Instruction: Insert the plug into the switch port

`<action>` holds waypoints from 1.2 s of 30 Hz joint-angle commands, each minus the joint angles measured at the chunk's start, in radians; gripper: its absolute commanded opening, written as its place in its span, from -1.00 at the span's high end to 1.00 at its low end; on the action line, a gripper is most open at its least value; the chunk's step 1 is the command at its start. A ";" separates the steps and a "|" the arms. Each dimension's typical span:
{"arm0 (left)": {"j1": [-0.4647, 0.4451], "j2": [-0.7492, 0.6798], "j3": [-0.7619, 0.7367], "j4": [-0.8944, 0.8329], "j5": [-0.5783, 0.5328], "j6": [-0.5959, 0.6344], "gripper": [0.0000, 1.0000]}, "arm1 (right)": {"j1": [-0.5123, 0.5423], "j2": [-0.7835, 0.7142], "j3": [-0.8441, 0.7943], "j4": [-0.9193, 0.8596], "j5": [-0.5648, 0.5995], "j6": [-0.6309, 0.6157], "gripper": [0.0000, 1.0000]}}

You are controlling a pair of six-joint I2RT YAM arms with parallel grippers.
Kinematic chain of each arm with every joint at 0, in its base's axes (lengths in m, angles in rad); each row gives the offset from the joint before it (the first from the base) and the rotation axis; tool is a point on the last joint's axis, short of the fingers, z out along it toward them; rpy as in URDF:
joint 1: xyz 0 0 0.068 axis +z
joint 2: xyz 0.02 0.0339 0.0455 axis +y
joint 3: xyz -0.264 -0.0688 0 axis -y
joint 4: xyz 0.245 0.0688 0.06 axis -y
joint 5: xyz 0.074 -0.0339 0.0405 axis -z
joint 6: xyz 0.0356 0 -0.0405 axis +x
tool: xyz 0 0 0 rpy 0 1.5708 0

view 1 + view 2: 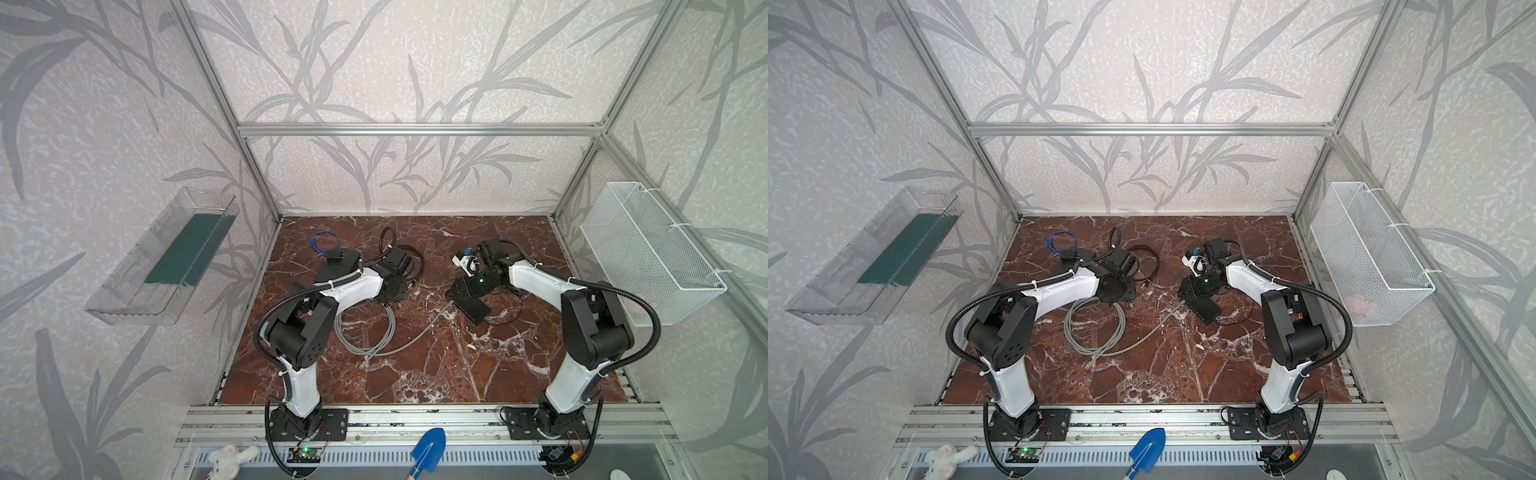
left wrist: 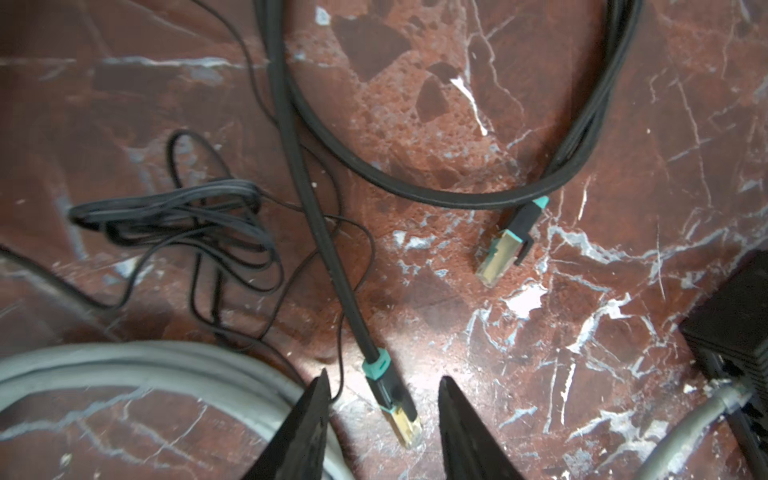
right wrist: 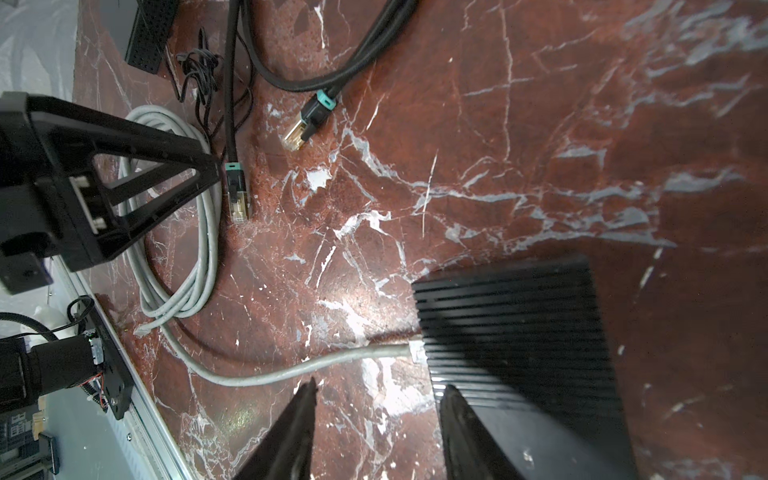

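Switch (image 3: pixel 511 332): flat on the marble table (image 3: pixel 540 145), grey cable (image 3: pixel 291 370) seated in its socket face. Right gripper (image 3: pixel 379 384) hangs at that face, fingers spread, nothing pinched; one finger overlaps the switch's corner, contact unclear.

Plug (image 2: pixel 399 411): gold tip, teal collar, on the table left of the switch. It lies between the spread fingers of the left gripper (image 2: pixel 383 377), with a gap on either side.

Second plug (image 2: pixel 503 253): loose nearby, also left of the switch.

Top views overlook the table (image 1: pixel 457 365); close, downward wrist views share the switch (image 3: pixel 519 332).
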 commanded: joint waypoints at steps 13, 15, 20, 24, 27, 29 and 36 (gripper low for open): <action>-0.017 0.007 -0.057 0.078 0.051 -0.094 0.09 | 0.005 -0.027 0.000 -0.025 -0.002 -0.020 0.03; -0.018 0.023 -0.056 0.088 0.058 -0.098 0.10 | 0.005 -0.024 0.005 -0.033 -0.004 -0.022 0.04; -0.017 0.068 -0.058 0.092 0.060 -0.125 0.10 | 0.005 -0.018 0.024 -0.051 -0.004 -0.029 0.04; -0.012 0.085 -0.070 0.107 0.047 -0.134 0.13 | 0.005 -0.015 0.043 -0.070 -0.004 -0.040 0.04; -0.010 0.110 -0.059 0.118 0.052 -0.122 0.33 | 0.005 -0.008 0.052 -0.082 -0.005 -0.046 0.05; -0.006 0.123 -0.055 0.136 0.053 -0.108 0.57 | 0.005 -0.005 0.055 -0.085 -0.008 -0.049 0.06; -0.003 0.129 -0.027 0.150 0.055 -0.036 0.88 | 0.004 -0.005 0.050 -0.091 -0.017 -0.055 0.06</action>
